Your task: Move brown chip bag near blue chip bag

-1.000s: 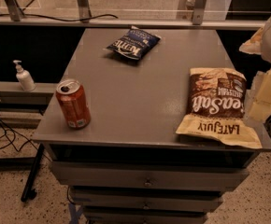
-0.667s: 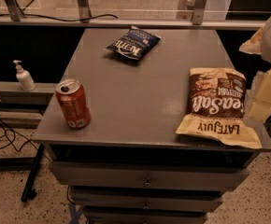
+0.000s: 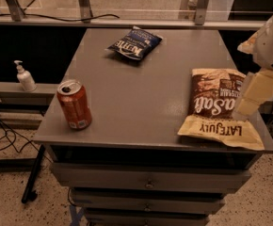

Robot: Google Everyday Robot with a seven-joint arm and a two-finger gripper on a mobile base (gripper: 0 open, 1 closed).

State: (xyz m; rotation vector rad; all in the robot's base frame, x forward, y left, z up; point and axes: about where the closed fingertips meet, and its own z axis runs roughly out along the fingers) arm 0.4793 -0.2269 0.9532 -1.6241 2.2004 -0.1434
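Note:
The brown chip bag (image 3: 215, 106) lies flat at the right front of the grey cabinet top (image 3: 141, 93), its tan "LATE JULY" band towards the front edge. The blue chip bag (image 3: 134, 43) lies flat at the back of the top, a little left of centre, well apart from the brown bag. My gripper (image 3: 245, 108) hangs from the white arm at the right edge of the view. It is over the brown bag's right edge and covers part of it. It does not touch the bag.
An orange soda can (image 3: 74, 104) stands upright near the front left corner of the top. A white pump bottle (image 3: 24, 76) stands on a low ledge to the left. Cables lie on the floor at left. Drawers are below the top.

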